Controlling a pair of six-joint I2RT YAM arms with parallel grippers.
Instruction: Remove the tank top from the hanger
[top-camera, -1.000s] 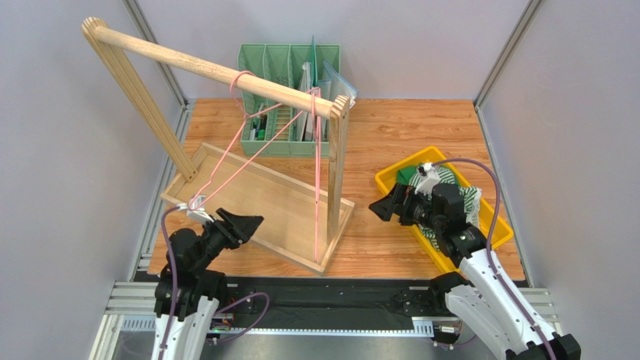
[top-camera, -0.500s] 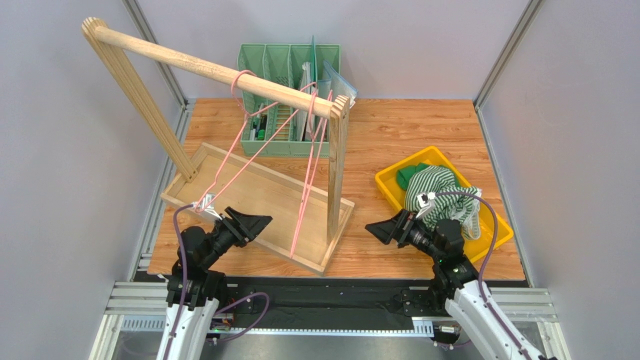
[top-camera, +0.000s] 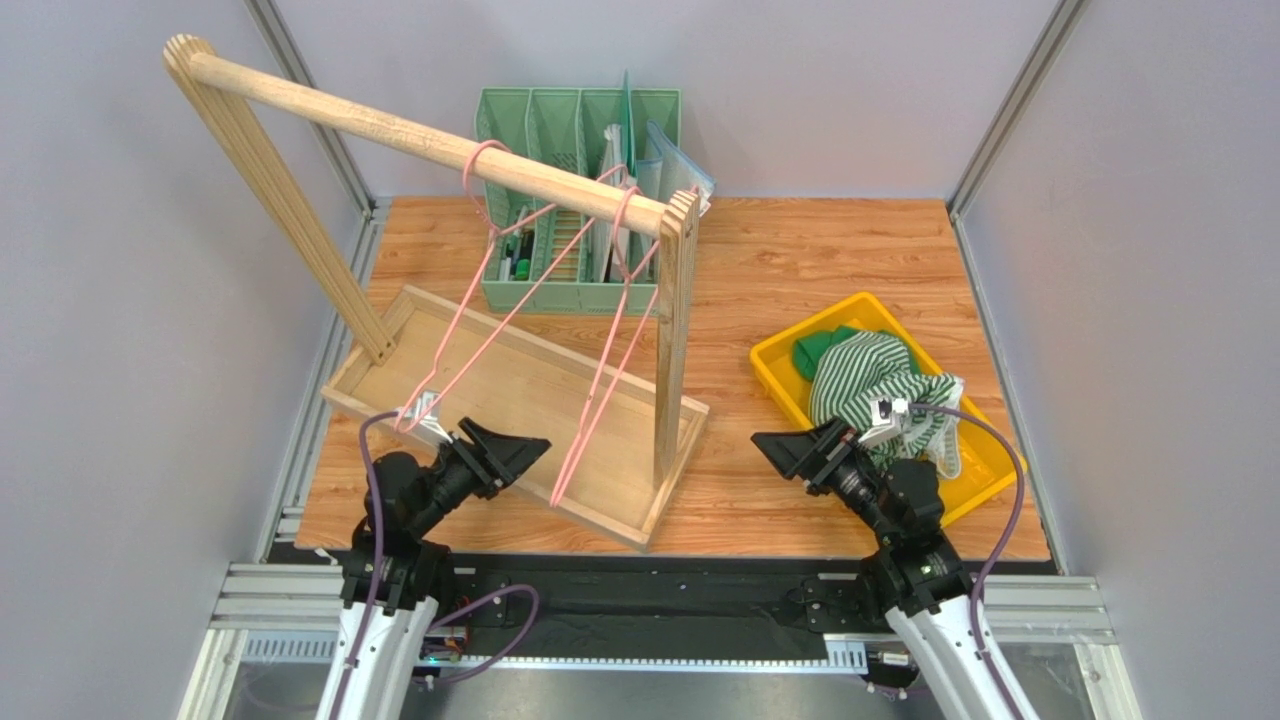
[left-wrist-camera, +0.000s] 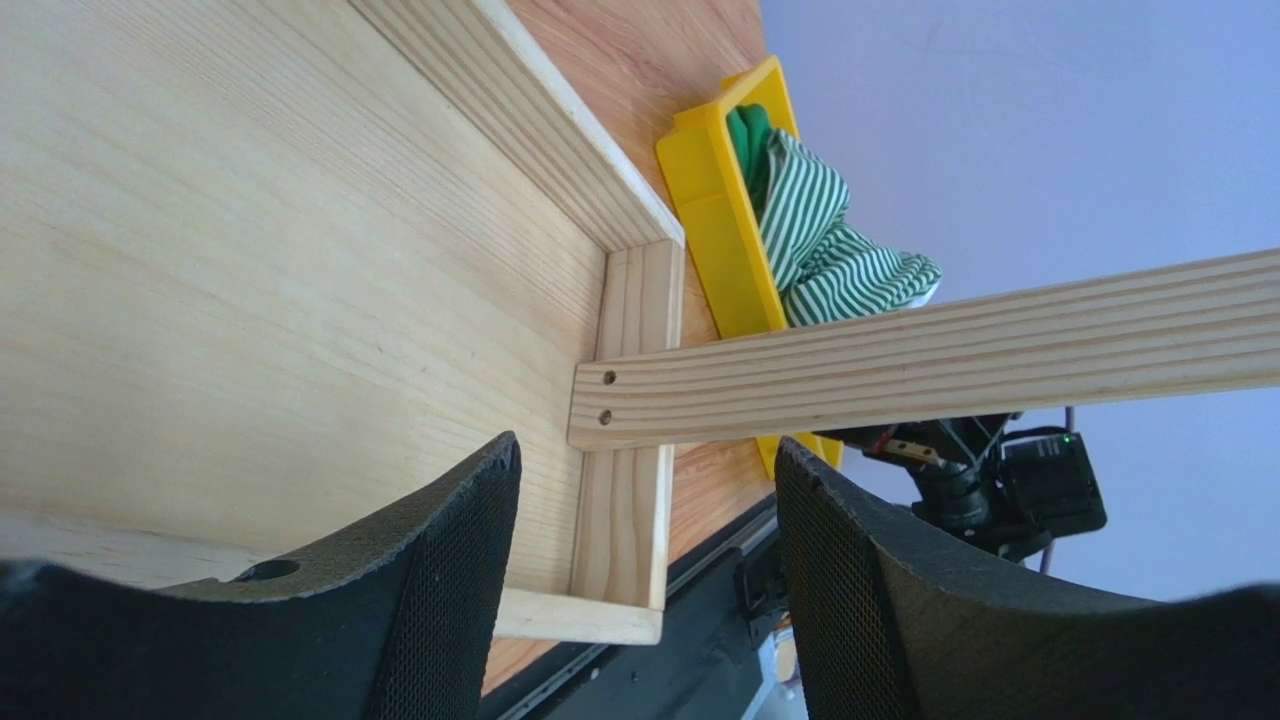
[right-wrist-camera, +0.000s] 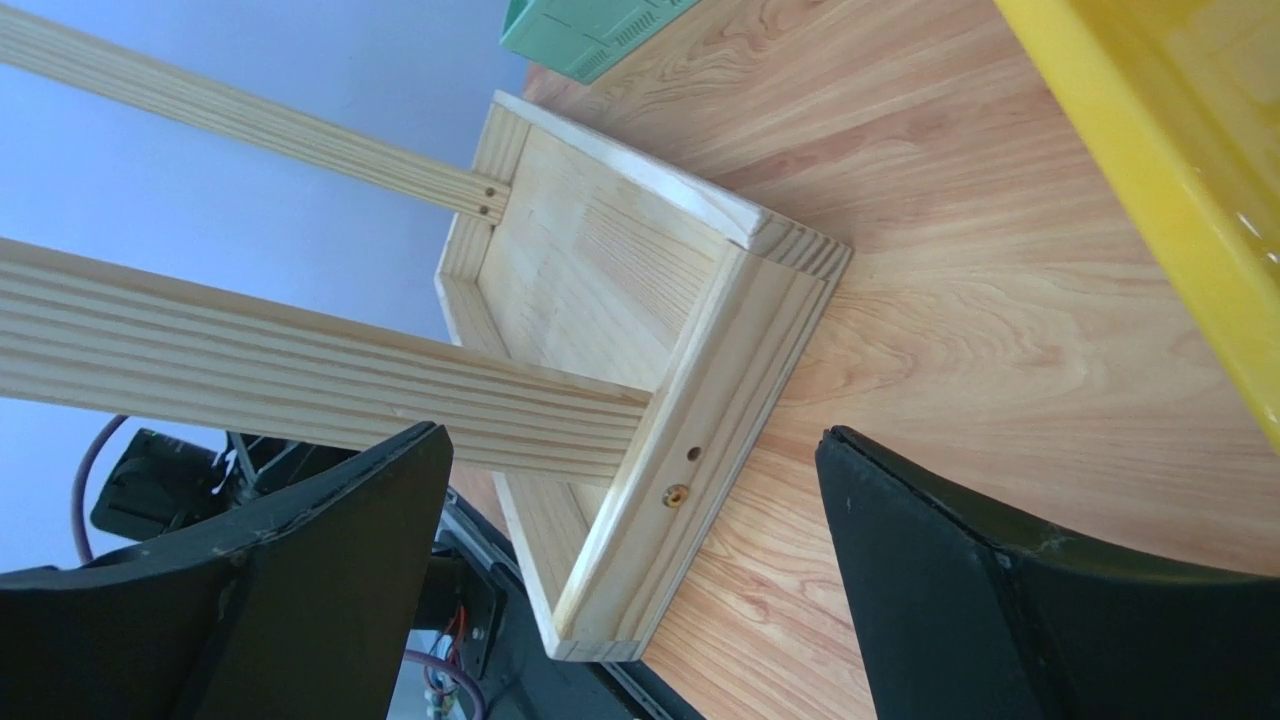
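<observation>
My left claw (top-camera: 508, 444) and right claw (top-camera: 781, 452): black, mesh-textured fingers (left-wrist-camera: 436, 585); white lower links (top-camera: 361, 675), purple cables (top-camera: 370, 503) by both wrists.

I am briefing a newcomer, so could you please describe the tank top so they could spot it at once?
Start at the wooden rack on the left of the table; to its right lies a yellow tray. The tank top is the crumpled cloth heaped inside it. Its green-and-white stripes set it apart from the bare pink hangers on the rack's rail.
</observation>
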